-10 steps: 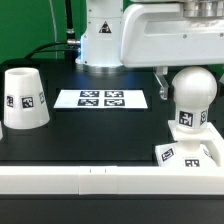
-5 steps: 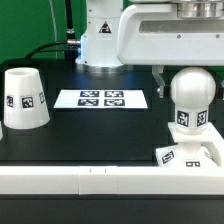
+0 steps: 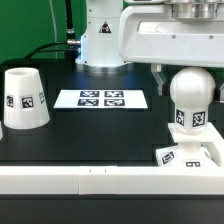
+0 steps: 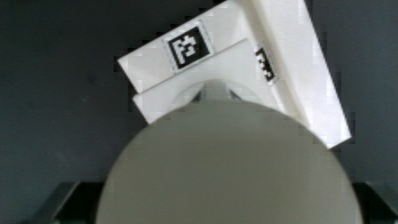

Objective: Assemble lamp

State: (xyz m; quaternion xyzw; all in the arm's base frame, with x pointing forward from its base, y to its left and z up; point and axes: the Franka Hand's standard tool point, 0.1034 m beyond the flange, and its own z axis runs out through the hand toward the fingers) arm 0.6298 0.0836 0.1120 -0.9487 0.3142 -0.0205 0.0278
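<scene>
The white round-headed bulb stands upright on the flat square base at the exterior view's right, its stem in the base's socket. My gripper reaches down from above and is shut on the bulb's head, with a dark finger showing at each side of the bulb. In the wrist view the bulb fills most of the picture, the base lies beyond it, and my gripper shows only as dark fingers at either side. The tapered shade stands alone at the exterior view's left.
The marker board lies flat in the middle of the black table. A long white rail runs along the front edge. The arm's white pedestal stands behind the board.
The bulb has turned in the gripper: its tag has shifted slightly toward the exterior view's left, and its head sits at the same height. The shade and the base have not moved.
</scene>
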